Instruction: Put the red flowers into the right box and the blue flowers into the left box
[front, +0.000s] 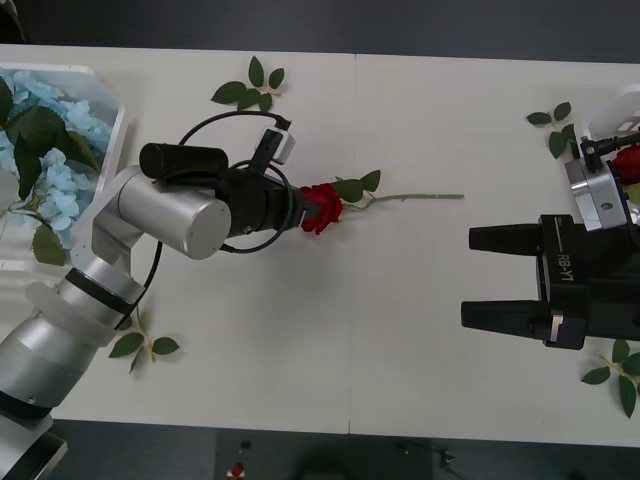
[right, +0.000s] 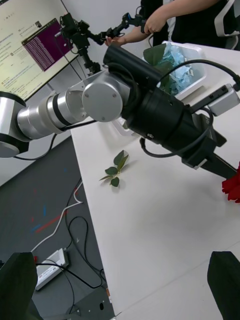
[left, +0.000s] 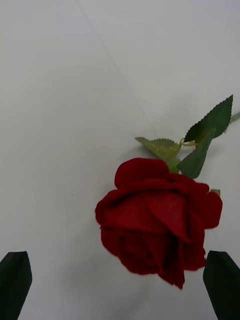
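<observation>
Red rose (left: 159, 220) between wide left hand (left: 117, 280) fingers; apparently ungripped, front view hides contact.

Light: bright and even across the white table (front: 400, 330), seemingly from overhead.
Shadows: soft and faint; a pale grey patch lies under the red rose (left: 160, 220) in the left wrist view.
Glare: a sheen on the left arm's silver housing (front: 170, 215).
Focus: the rose is fairly sharp, while the black fingertips (left: 15, 280) in the corners are blurred.
Background: the monitor (right: 35, 45) glows brightly.
</observation>
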